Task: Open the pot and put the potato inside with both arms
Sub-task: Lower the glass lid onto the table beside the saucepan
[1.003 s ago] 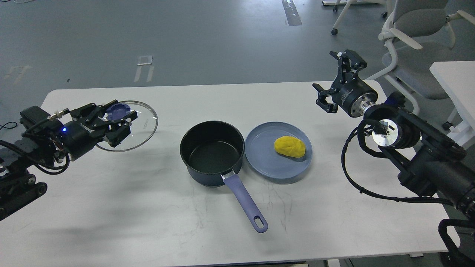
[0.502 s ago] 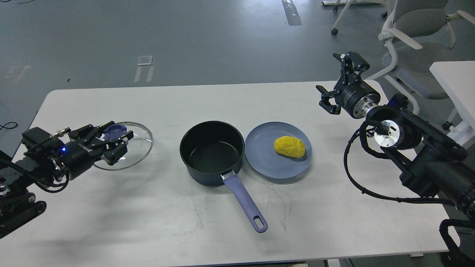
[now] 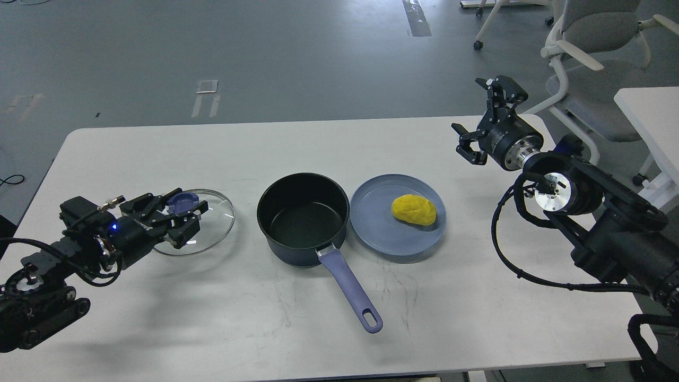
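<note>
The dark pot (image 3: 303, 218) stands open at the table's middle, its purple handle (image 3: 350, 289) pointing toward me. The yellow potato (image 3: 414, 209) lies on a blue plate (image 3: 371, 228) just right of the pot. My left gripper (image 3: 179, 213) is shut on the blue knob of the glass lid (image 3: 212, 225) and holds it low over the table, left of the pot. My right gripper (image 3: 476, 115) is open and empty, raised over the table's back right corner, well away from the potato.
The white table (image 3: 339, 143) has its far edge close behind my right gripper. A grey office chair (image 3: 594, 48) and a second white table (image 3: 650, 114) stand at the right. My right arm's cables (image 3: 509, 265) hang over the table's right side.
My left gripper has carried the lid down and to the right, closer to the pot and lower toward the table. My right gripper has shifted only slightly.
</note>
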